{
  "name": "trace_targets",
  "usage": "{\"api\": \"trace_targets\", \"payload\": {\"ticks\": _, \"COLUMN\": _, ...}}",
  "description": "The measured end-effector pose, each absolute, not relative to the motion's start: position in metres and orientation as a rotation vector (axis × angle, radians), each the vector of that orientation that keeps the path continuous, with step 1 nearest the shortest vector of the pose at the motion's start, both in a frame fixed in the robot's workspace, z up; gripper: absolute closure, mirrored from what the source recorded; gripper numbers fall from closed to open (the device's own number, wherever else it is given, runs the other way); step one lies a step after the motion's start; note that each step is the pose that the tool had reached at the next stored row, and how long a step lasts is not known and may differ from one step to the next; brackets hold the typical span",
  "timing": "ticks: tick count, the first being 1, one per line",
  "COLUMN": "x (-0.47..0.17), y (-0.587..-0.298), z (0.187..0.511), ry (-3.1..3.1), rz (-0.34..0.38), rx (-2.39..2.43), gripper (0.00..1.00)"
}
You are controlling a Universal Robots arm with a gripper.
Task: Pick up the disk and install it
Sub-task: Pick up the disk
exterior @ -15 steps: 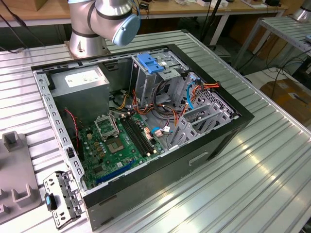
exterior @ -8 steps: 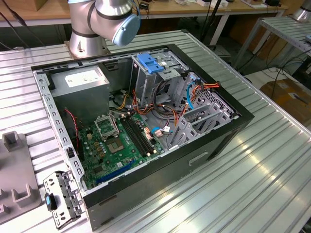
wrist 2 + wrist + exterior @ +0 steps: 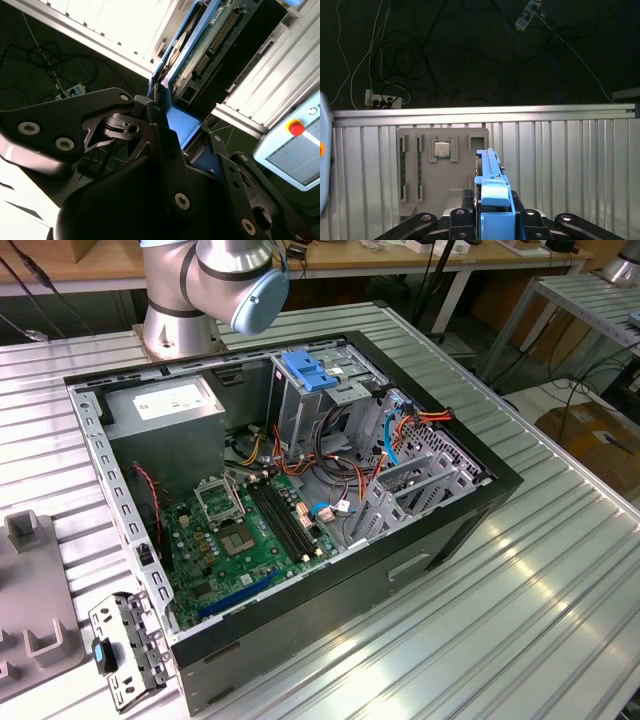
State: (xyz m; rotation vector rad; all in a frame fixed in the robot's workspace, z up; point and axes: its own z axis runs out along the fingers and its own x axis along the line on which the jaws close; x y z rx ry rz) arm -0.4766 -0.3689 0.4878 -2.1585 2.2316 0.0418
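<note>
My gripper (image 3: 492, 212) is shut on the disk (image 3: 492, 172), a flat drive held edge-on with its bright blue carrier rail between the black fingers (image 3: 466, 202). In the second wrist view the disk (image 3: 207, 47) shows its green circuit side and blue rail, clamped in the gripper (image 3: 182, 137). It hangs in the air over the ribbed metal table (image 3: 560, 165), near the table's edge. The open computer case (image 3: 300, 490) lies on the table in the exterior view, with the arm (image 3: 215, 280) rising behind it.
A grey fixture plate (image 3: 445, 170) carrying a processor chip (image 3: 441, 149) lies below the disk. Inside the case stands a grey drive cage with a blue latch (image 3: 308, 370), beside cables and the motherboard (image 3: 240, 530). A pendant with a red button (image 3: 296, 128) sits nearby.
</note>
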Motion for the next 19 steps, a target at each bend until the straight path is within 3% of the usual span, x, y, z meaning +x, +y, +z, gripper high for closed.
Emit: {"api": "trace_targets", "payload": {"ticks": 19, "x": -0.454, "y": -0.369, "z": 0.49, "ry": 2.232, "rz": 0.042, "rx": -2.158, "gripper": 0.63}}
